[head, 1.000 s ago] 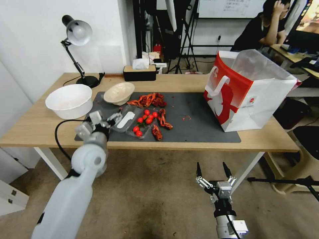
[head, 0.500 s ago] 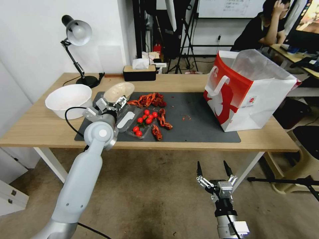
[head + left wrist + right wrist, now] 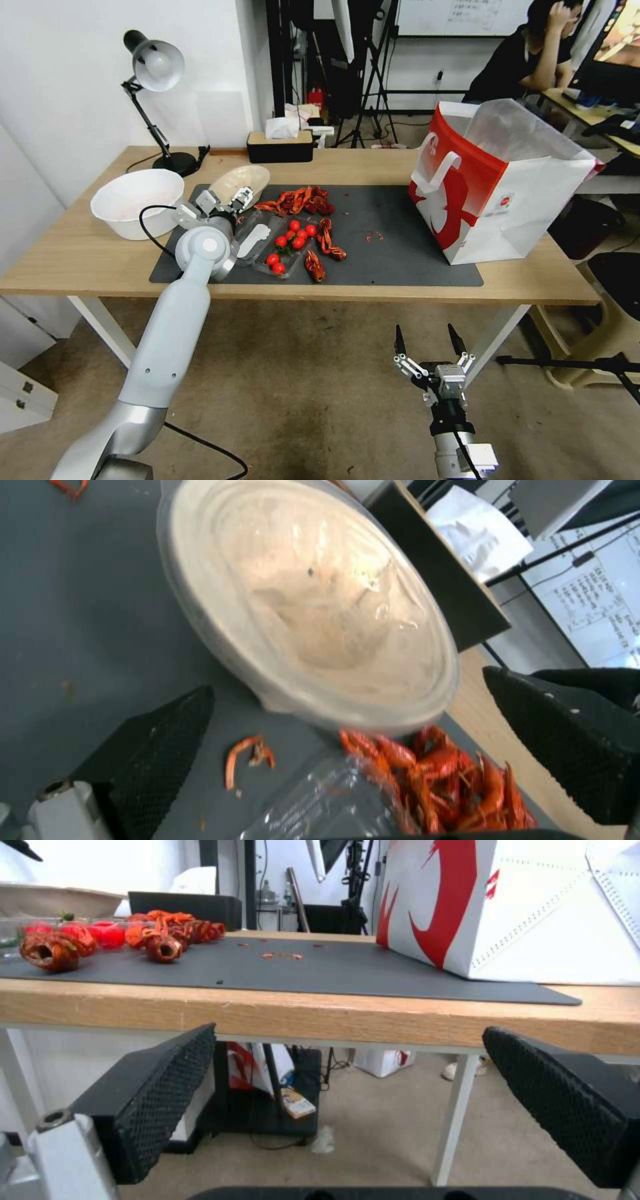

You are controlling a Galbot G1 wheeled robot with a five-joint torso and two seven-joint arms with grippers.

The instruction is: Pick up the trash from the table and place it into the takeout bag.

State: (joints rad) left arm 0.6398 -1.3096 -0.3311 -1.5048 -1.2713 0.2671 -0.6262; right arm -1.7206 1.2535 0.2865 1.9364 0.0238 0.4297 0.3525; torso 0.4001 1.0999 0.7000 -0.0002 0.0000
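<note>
Light-wood table (image 3: 80,257) held a grey mat (image 3: 393,247), scattered shells and the tall bag (image 3: 527,207) at its right end. Left gripper (image 3: 223,202), fingers spread, reached the beige bowl (image 3: 243,181) to straddle its rim. Left wrist view: fingers (image 3: 153,760) flanked the bowl (image 3: 313,610), not touching. Right wrist view: right gripper (image 3: 347,1105) waited, spread, below the table edge (image 3: 320,1012).

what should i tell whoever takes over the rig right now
Left tool: open, over the mat's back left, at the near rim of the beige bowl, not gripping it.
Right tool: open, parked low in front of the table, below its edge.
Takeout bag: upright on the table's right, mouth open.
Done: nothing visibly bagged.
Left: beige bowl, crayfish shells, clear tray with tomatoes, white bowl, small scraps on the mat.
</note>
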